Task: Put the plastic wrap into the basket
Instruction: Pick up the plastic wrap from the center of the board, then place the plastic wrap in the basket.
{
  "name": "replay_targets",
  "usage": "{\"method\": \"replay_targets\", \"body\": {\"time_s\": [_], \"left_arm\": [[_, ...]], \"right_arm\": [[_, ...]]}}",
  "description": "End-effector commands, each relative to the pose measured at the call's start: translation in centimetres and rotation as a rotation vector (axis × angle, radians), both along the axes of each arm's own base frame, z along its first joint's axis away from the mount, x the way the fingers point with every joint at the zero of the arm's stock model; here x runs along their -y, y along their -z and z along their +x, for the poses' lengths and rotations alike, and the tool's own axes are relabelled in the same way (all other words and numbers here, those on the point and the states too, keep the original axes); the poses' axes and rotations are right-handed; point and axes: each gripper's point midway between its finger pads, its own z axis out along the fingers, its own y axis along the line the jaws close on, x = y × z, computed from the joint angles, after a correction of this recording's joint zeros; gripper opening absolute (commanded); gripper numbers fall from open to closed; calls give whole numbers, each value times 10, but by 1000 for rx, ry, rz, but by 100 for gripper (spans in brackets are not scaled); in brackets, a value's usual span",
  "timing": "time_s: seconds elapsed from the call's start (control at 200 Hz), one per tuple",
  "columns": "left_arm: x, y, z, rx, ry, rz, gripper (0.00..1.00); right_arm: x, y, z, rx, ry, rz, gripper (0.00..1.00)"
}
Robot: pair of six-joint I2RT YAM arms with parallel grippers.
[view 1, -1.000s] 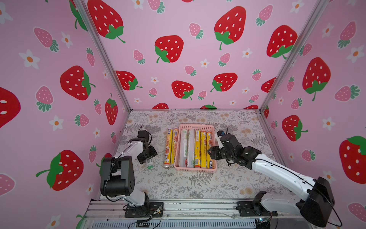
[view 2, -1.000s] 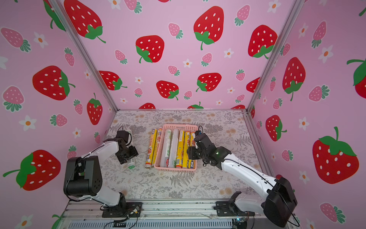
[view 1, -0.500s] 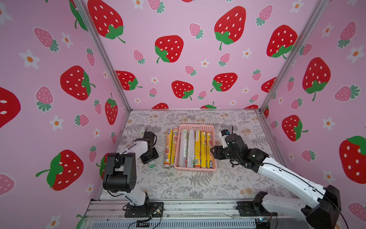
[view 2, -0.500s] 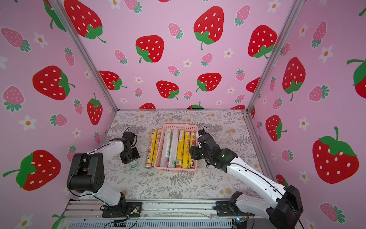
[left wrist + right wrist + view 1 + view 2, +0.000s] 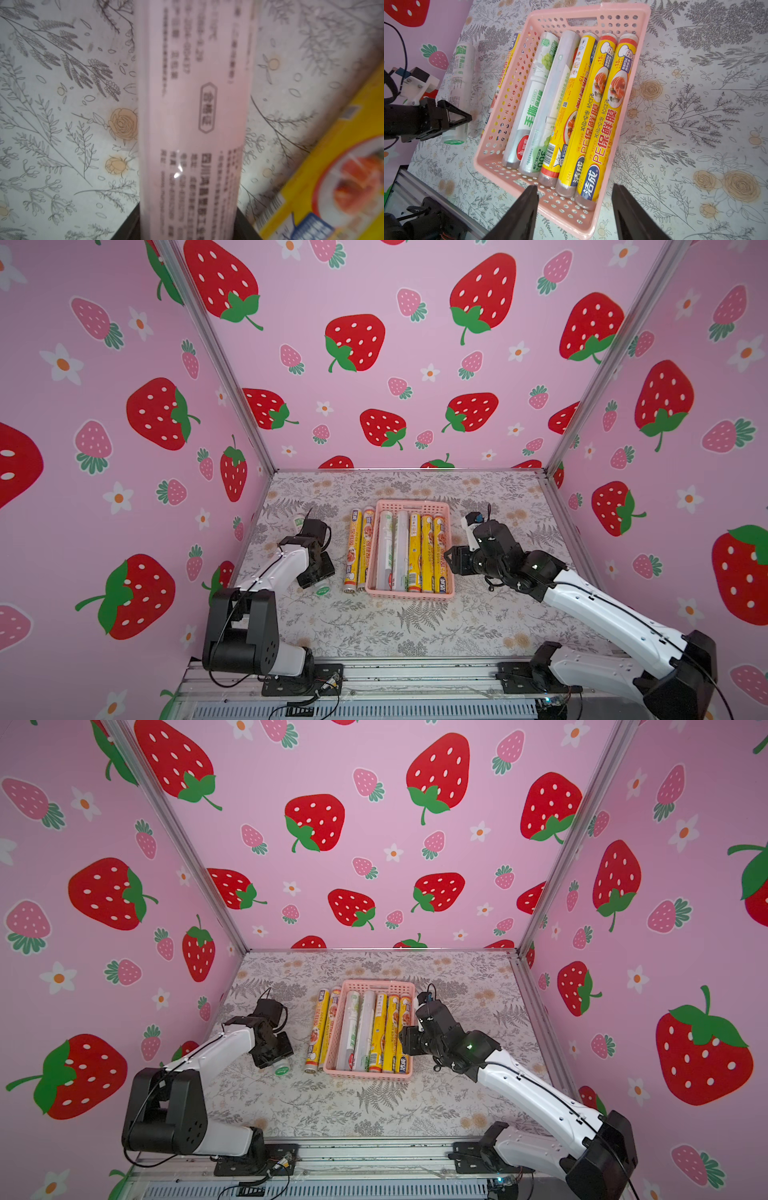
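A shallow pink basket (image 5: 413,504) sits mid-bench and holds five rolls (image 5: 414,551) of plastic wrap laid side by side: two white-and-green on the left and three yellow on the right. Three more rolls are outside it, so the task looks a little over half done. Two yellow rolls (image 5: 353,549) lie touching each other on the bench (image 5: 415,630) just left of the basket. Further left lies a white roll with green print (image 5: 459,83), with the left claw (image 5: 318,570) closed narrowly around it towards its near end. The right claw (image 5: 575,188) hovers by the basket's near right corner, jaws apart and empty. The bench cover is pale, printed with grey ferns and tan roses. Pink walls (image 5: 415,302) patterned with red strawberries and white flowers enclose three sides, joined by metal posts (image 5: 222,364). Both arms stand on a rail (image 5: 415,672) along the near edge.
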Motion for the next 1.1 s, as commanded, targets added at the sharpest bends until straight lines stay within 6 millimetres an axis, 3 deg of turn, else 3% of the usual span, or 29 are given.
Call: {"method": "replay_targets", "body": {"time_s": [0.0, 0.19, 0.375, 0.785, 1.096], "left_arm": [[27, -54, 18, 140, 57, -27, 40], [82, -95, 16, 213, 191, -40, 41], [133, -109, 13, 256, 280, -95, 41], [250, -98, 28, 277, 477, -217, 42], [299, -78, 33, 239, 537, -260, 42]], "right_arm": [[3, -25, 9, 63, 9, -1, 61], [15, -27, 23, 59, 60, -25, 61], [24, -22, 28, 40, 84, -44, 61], [36, -15, 25, 38, 99, -66, 61], [41, -8, 23, 27, 109, -81, 61]]}}
